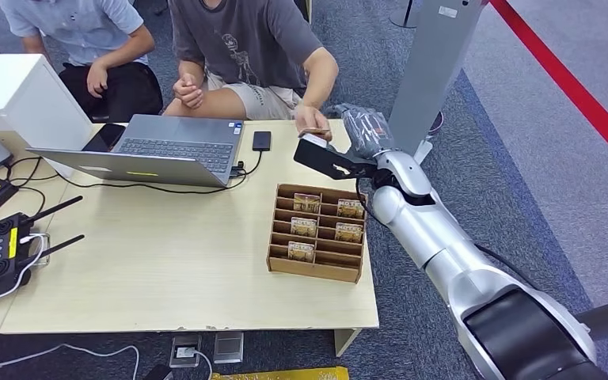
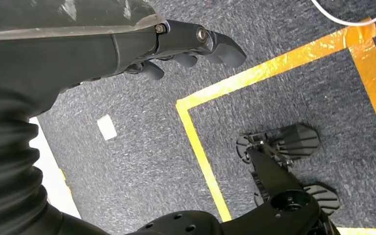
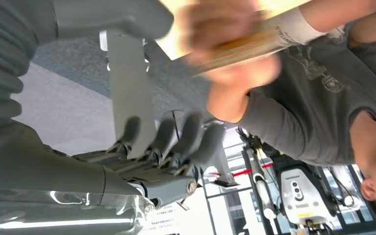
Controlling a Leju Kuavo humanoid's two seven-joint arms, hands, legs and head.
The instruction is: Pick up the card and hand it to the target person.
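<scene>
Grey-shirted person's hand (image 1: 313,122) grips the card (image 3: 245,43) just past the right hand's (image 1: 326,159) fingertips (image 3: 196,125); that hand's fingers are spread, holding nothing. Left hand (image 2: 186,46) hangs over carpet, fingers loosely curled and empty.

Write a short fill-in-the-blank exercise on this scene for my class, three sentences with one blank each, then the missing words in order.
1. The wooden card rack stands on the ____.
2. The person's hand, beside the robot's right hand, holds a ____.
3. The open laptop lies to the ____ of the card rack in the head view.

Missing words: table; card; left
</scene>
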